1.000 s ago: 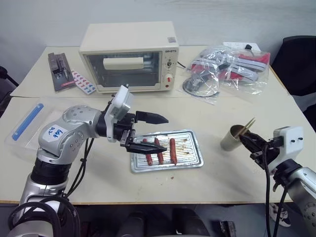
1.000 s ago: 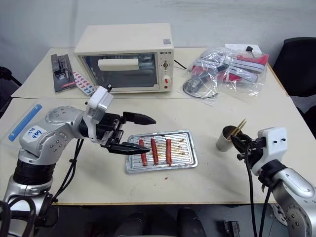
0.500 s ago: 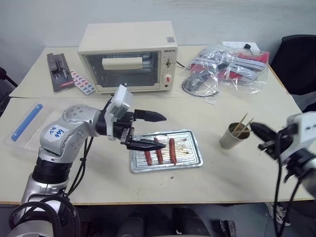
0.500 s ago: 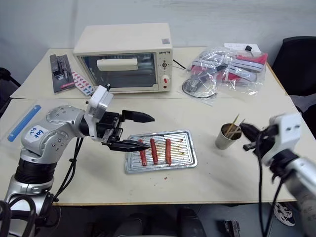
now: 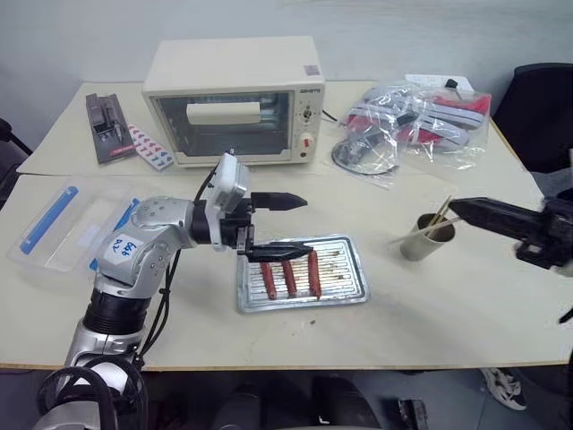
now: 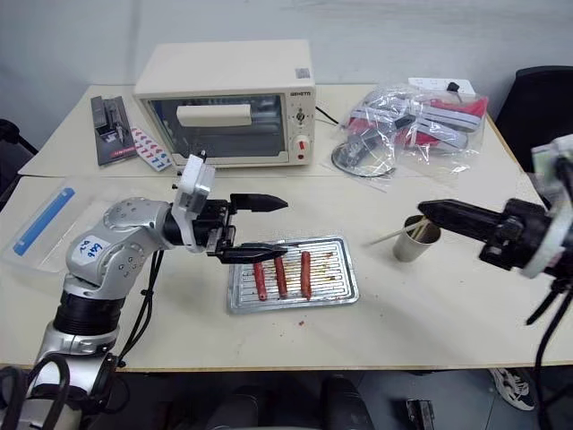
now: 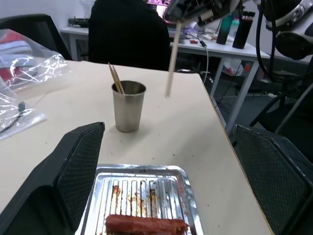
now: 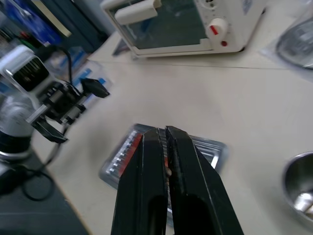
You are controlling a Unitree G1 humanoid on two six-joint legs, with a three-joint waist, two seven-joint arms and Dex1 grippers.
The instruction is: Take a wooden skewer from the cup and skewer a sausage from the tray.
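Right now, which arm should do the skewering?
Right, most likely: its gripper is shut on a wooden skewer lifted clear of the cup. The left gripper, jaws open, hovers over the sausages, better placed to steady one.

The right gripper hides the held end of the wooden skewer. The cup is cut off by the right wrist view's edge.

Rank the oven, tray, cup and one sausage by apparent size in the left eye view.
1. Oven
2. Tray
3. Cup
4. Sausage; it looks close to the cup in length but much thinner.
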